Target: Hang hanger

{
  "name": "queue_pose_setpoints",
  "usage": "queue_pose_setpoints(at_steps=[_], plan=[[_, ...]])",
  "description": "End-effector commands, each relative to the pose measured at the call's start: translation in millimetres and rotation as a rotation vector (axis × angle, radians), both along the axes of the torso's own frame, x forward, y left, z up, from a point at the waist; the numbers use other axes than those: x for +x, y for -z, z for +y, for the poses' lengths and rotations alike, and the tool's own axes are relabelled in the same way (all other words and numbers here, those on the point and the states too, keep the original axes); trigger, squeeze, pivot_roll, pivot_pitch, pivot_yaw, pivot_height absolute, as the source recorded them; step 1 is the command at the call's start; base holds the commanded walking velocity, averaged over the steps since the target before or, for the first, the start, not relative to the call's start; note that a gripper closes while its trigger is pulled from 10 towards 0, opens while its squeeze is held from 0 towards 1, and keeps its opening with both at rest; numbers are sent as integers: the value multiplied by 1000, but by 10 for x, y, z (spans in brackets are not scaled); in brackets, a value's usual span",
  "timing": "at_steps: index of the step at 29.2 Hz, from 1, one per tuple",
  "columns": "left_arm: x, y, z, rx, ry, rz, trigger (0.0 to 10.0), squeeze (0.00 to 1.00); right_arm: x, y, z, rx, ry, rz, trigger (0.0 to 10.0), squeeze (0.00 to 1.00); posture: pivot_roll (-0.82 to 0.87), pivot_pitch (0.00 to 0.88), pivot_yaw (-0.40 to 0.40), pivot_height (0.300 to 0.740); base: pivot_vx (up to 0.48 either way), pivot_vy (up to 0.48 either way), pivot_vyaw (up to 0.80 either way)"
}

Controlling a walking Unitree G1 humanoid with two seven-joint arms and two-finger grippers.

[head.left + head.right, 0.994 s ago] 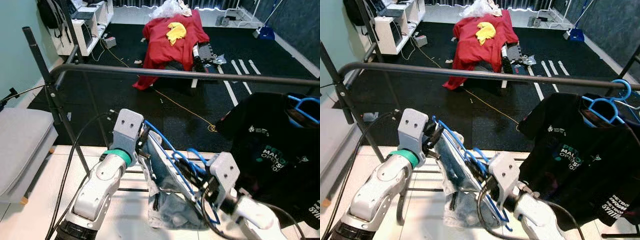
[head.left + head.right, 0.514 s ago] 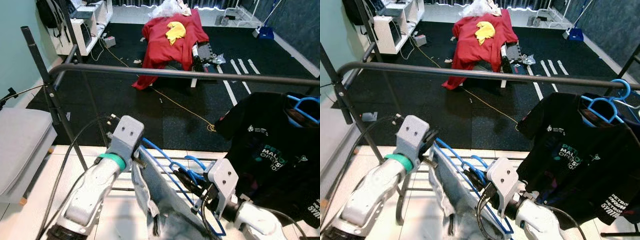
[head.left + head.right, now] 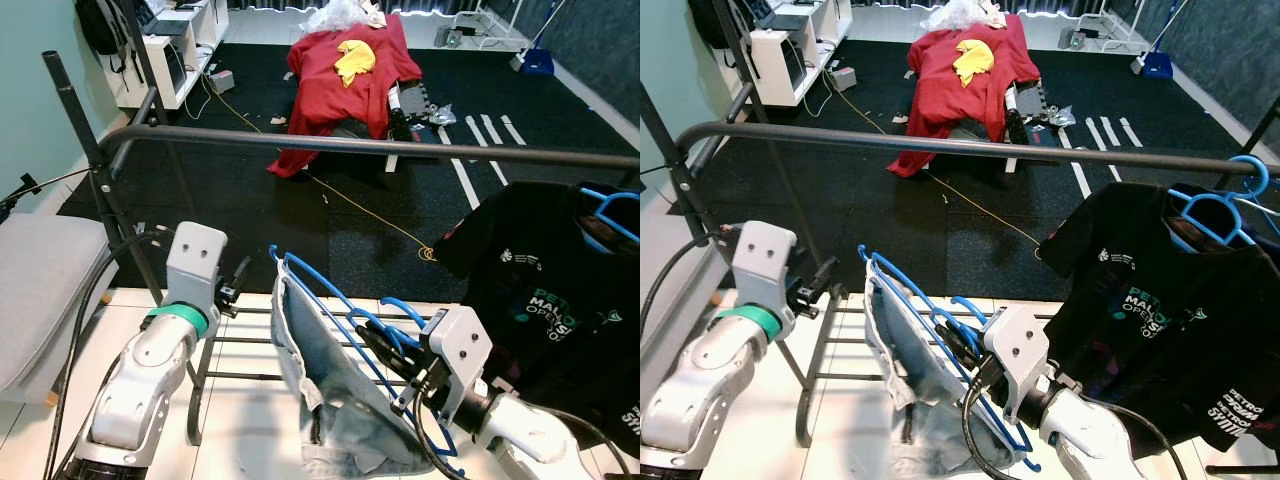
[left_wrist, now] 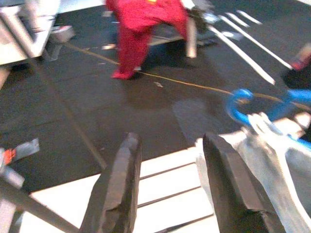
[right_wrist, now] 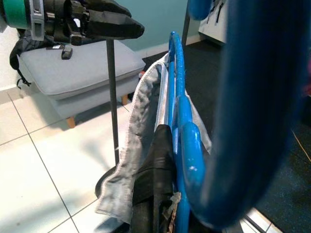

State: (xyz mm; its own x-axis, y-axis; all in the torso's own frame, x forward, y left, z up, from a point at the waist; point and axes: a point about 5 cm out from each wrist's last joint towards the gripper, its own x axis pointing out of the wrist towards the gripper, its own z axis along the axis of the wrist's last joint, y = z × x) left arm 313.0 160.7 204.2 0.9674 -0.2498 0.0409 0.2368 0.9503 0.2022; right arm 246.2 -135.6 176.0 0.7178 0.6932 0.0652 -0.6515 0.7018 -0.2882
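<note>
Nearest the robot, the right gripper (image 3: 385, 350) is pinching the blue hanger (image 3: 330, 300), its black fingers closed on the hanger's frame, and the pale denim garment (image 3: 320, 370) is draping from that hanger down toward the white tiled floor (image 3: 250, 420). Compared with the earlier frames, the left gripper (image 3: 240, 280) is now drawn away to the robot's left, apart from the hanger it was touching a second ago, and its fingers (image 4: 119, 189) are spread with nothing between them. The hanger is sitting below the black rail (image 3: 350, 147) of the clothes rack, not yet on it. The left wrist view is showing the hanger's blue curled arm end beside the denim edge, beyond the open fingers. The right wrist view is catching the left gripper up close in front of a grey cushioned seat (image 5: 73, 68). Toward the rail's right end a black printed T-shirt (image 3: 540, 300) is hanging on a second blue hanger (image 3: 605, 205). Farther off, on the black mat, a red cloth (image 3: 335, 75) is lying with a yellow item (image 3: 352, 60) on top.
</note>
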Motion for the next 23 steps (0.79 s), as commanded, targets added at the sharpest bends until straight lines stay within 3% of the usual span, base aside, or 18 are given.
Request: queue_pose_setpoints(at_steps=[1, 3, 7, 13, 16, 23], plan=[[-56, 45, -39, 22, 62, 28, 10000, 0, -7, -83, -20, 18, -1, -44, 0, 0, -131, 169, 73, 740, 0, 0, 0], [-161, 99, -142, 2, 217, 97, 10000, 0, 1, -102, -44, 12, 2, -50, 0, 0, -133, 166, 73, 740, 0, 0, 0], [-245, 140, -257, 5, 341, 142, 10000, 0, 6, -130, -48, 5, -9, -60, 0, 0, -134, 162, 73, 740, 0, 0, 0], [-185, 173, -281, 48, 315, 135, 10000, 0, 5, -172, -28, 5, -24, -72, 0, 0, -138, 157, 68, 740, 0, 0, 0], [-33, 176, -274, 47, 186, 99, 10000, 0, -12, -202, -4, 6, -41, -78, 0, 0, -145, 153, 69, 740, 0, 0, 0], [-7, 171, -247, 55, 161, 102, 10000, 0, -29, -218, 22, 13, -54, -80, 0, 0, -145, 152, 68, 740, 0, 0, 0]])
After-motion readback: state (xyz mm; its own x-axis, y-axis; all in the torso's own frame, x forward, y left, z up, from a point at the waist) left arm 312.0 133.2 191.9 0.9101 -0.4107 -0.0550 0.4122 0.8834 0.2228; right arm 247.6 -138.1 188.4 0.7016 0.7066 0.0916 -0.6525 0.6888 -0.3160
